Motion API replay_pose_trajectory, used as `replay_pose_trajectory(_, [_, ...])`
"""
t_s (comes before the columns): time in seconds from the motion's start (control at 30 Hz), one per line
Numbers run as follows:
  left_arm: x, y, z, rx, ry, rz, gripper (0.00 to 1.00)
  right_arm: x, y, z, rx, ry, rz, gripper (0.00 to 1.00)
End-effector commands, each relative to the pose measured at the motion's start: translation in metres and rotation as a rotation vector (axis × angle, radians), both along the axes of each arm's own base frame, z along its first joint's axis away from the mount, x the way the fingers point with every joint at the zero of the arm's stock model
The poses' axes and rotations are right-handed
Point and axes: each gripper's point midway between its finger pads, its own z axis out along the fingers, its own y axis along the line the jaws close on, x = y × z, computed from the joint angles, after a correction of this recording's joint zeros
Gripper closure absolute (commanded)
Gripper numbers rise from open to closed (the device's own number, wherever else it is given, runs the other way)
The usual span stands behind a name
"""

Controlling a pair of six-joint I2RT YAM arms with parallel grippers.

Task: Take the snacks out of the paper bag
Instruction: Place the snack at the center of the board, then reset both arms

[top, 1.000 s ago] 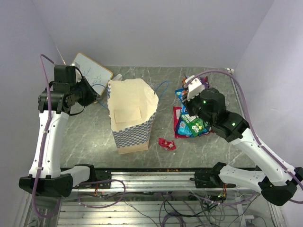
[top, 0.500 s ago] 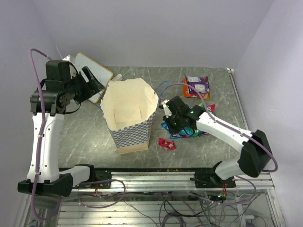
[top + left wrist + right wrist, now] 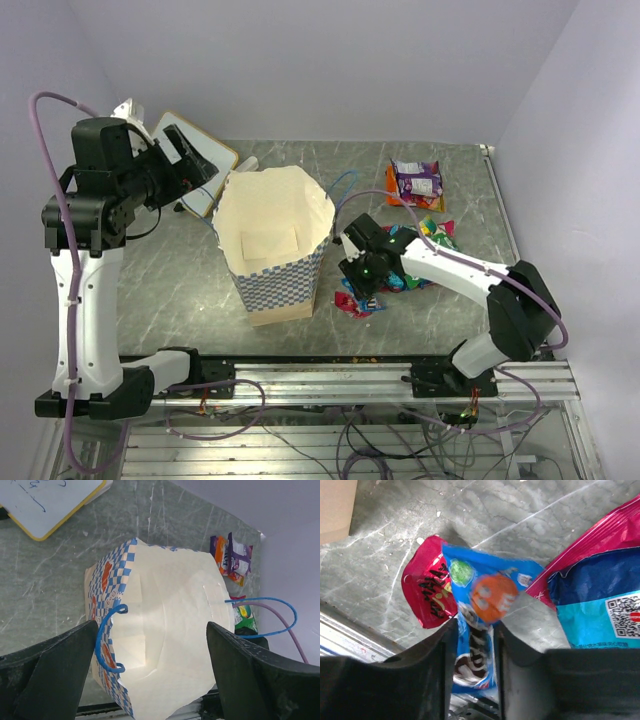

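The paper bag (image 3: 275, 240) stands upright and open at mid-table, its pale inside (image 3: 170, 630) bare as far as it shows. My left gripper (image 3: 195, 170) hovers high over its left rim, jaws wide open (image 3: 152, 652), holding nothing. My right gripper (image 3: 358, 280) is low, just right of the bag. Its jaws (image 3: 472, 645) stand slightly apart around a blurred blue snack packet (image 3: 480, 615) hanging between them. A small red packet (image 3: 427, 597) lies right below. More snacks lie to the right: purple (image 3: 415, 180), green (image 3: 440, 232), a large red-pink one (image 3: 600, 535).
A wooden-framed whiteboard (image 3: 200, 150) lies at the back left, behind my left gripper. The bag's blue cord handles (image 3: 107, 640) stick out on both sides. A metal rail (image 3: 330, 375) runs along the table's front edge. Walls close in at back and right.
My left gripper has opened wide and drawn up and left, away from the bag's rim. My right arm swung from the snack pile down toward the small red packet, its jaws loosening.
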Motion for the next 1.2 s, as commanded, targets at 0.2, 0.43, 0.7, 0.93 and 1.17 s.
replay_pose_trajectory(0.2, [-0.007, 0.014, 0.035, 0.066, -0.105, 0.028, 0.01, 0.028, -0.003, 0.07, 0.158, -0.224, -0.249, 0.19])
replay_pose_trajectory(0.43, [-0.021, 0.014, 0.046, 0.064, -0.136, 0.03, 0.0, 0.045, -0.022, 0.168, 0.219, -0.428, -0.372, 0.0])
replay_pose_trajectory(0.7, [-0.046, 0.012, 0.073, 0.054, -0.257, 0.007, 0.0, 0.038, -0.066, 0.302, 0.395, -0.744, -0.469, 0.0])
replay_pose_trajectory(0.93, [-0.078, 0.011, 0.143, 0.088, -0.515, -0.024, 0.01, 0.009, -0.116, 0.456, 0.582, -1.013, -0.547, 0.0])
replay_pose_trajectory(1.17, [-0.115, 0.021, 0.181, 0.058, -0.723, 0.05, 0.01, -0.021, -0.154, 0.508, 0.706, -1.13, -0.621, 0.0])
